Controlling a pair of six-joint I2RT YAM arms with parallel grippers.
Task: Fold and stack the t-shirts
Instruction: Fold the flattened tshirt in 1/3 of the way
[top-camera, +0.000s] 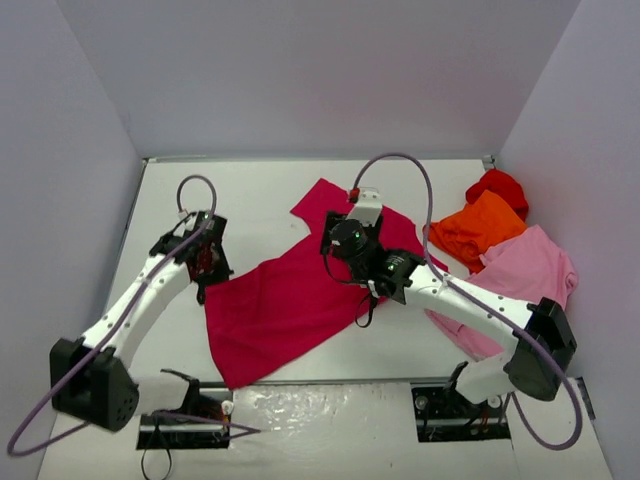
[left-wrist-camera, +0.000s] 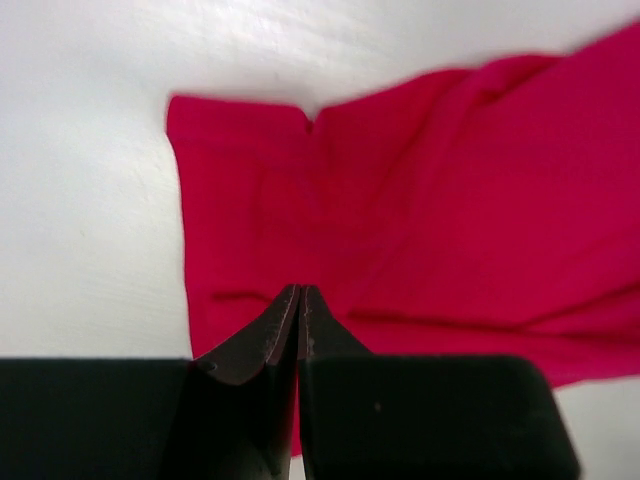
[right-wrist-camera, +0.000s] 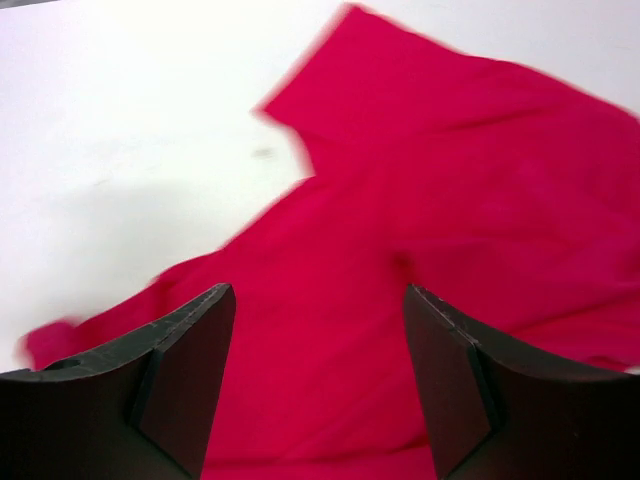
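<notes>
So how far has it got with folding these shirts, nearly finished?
Barely started. Nothing looks folded or stacked yet. In hand: the crimson shirt lies spread out, the left tool shut at its edge, the right tool open above it. Left: folding it, then the orange shirt, red shirt and pink shirt heaped at the right.

No text, labels or numbers can be read — none anywhere.

The top view looks steeply down from above and behind the arms, with the near edge at 6 o'clock, and takes in the whole bench. Each wrist view sits close and looks along its own tool. The left tool is at 9 o'clock of the crimson shirt, the right tool toward 1 o'clock. All three views share that shirt.
</notes>
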